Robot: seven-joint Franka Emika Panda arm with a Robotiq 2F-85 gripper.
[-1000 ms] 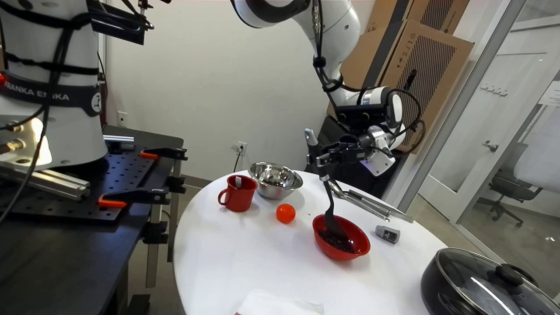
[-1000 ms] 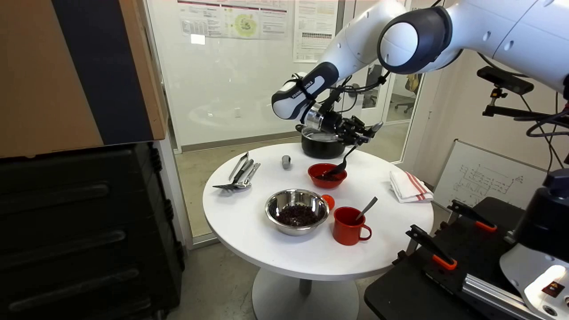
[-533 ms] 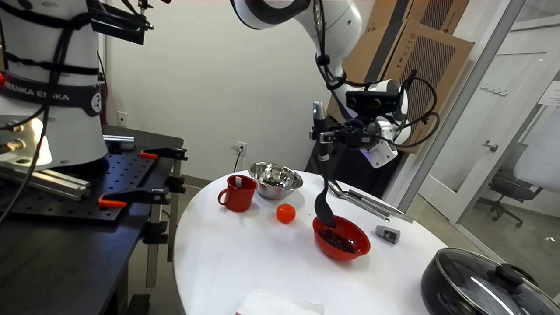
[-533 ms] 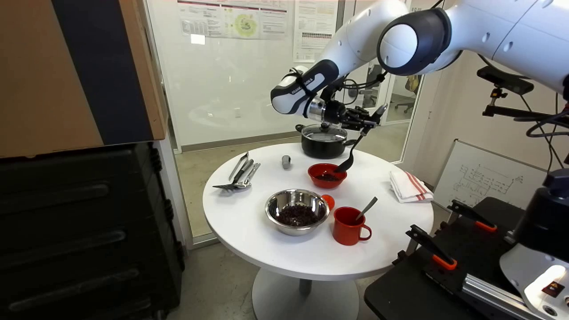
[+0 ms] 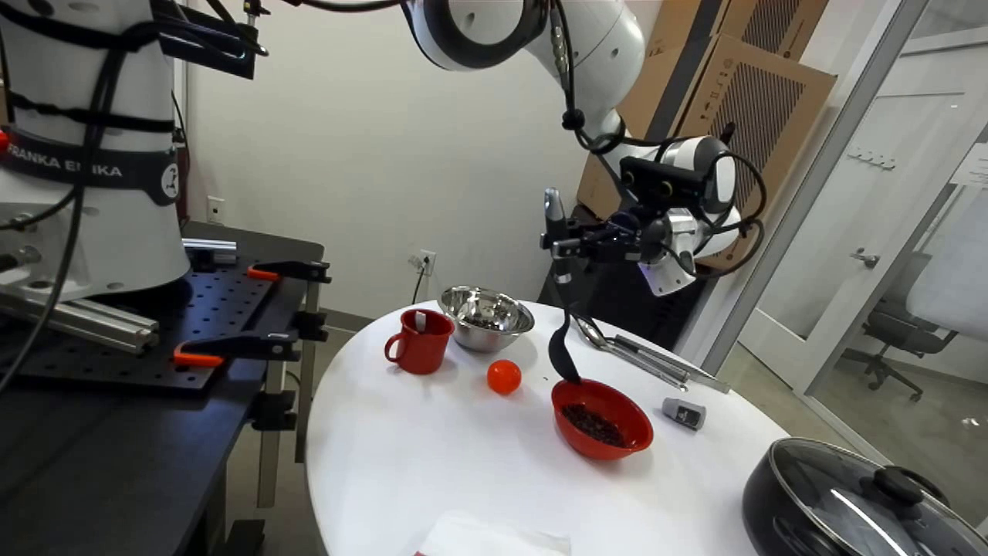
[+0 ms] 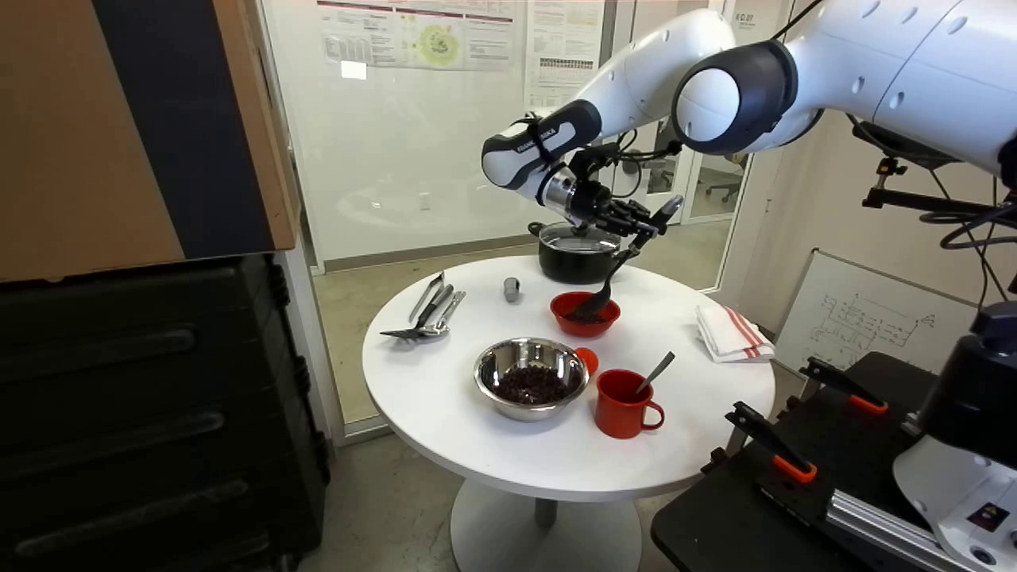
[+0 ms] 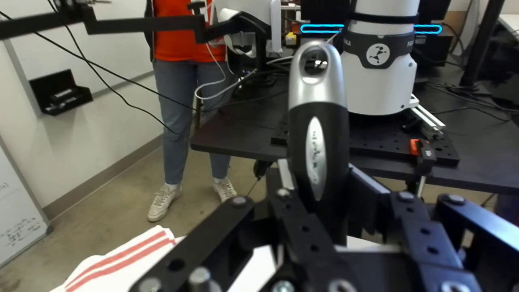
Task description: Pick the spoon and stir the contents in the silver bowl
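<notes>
The pincer [image 5: 557,243] pinches the spoon [image 5: 563,351] by its handle, scoop hanging at the rim of the red bowl [image 6: 585,329]; I cannot tell whether they touch. In an exterior view, the silver bowl [image 6: 531,411], dark bits [image 6: 532,385] inside, stands at seven o'clock from the red bowl, the red mug [image 6: 618,417] at five, the pot [image 6: 576,266] at twelve.

Bright light leaves a long white streak of glare across the glass lid [image 5: 857,510].
</notes>
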